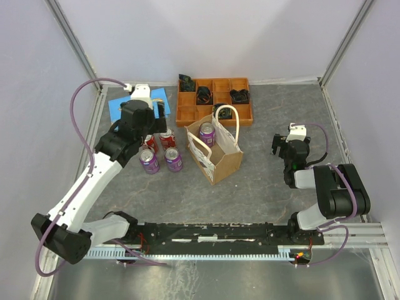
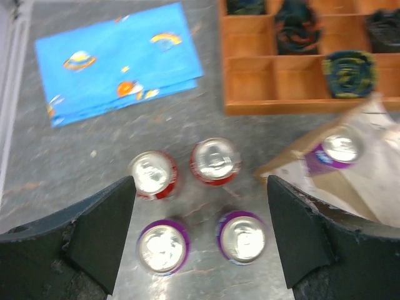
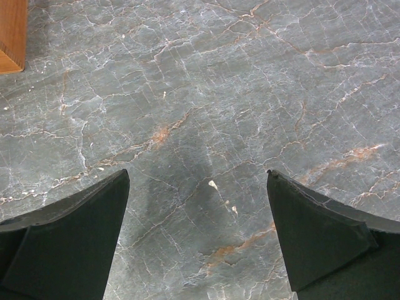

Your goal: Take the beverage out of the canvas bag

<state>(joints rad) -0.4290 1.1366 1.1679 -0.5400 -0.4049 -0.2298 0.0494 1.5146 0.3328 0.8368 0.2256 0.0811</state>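
Observation:
The canvas bag (image 1: 220, 157) stands upright mid-table, its white handles up. One purple beverage can (image 1: 207, 134) stands inside it. The left wrist view has the bag (image 2: 369, 187) at the right edge, with the can's silver top (image 2: 339, 149) showing in its mouth. My left gripper (image 1: 152, 119) hangs open and empty (image 2: 200, 182) above a group of cans left of the bag. That group is two red cans (image 2: 153, 175) (image 2: 215, 161) and two purple cans (image 2: 162, 245) (image 2: 242, 236). My right gripper (image 1: 284, 149) is open over bare table (image 3: 197, 172), right of the bag.
An orange wooden compartment tray (image 1: 185, 114) holding dark items sits behind the bag; it also shows in the left wrist view (image 2: 281, 106). A blue patterned cloth (image 1: 117, 106) lies at the back left. White walls close in the table on three sides.

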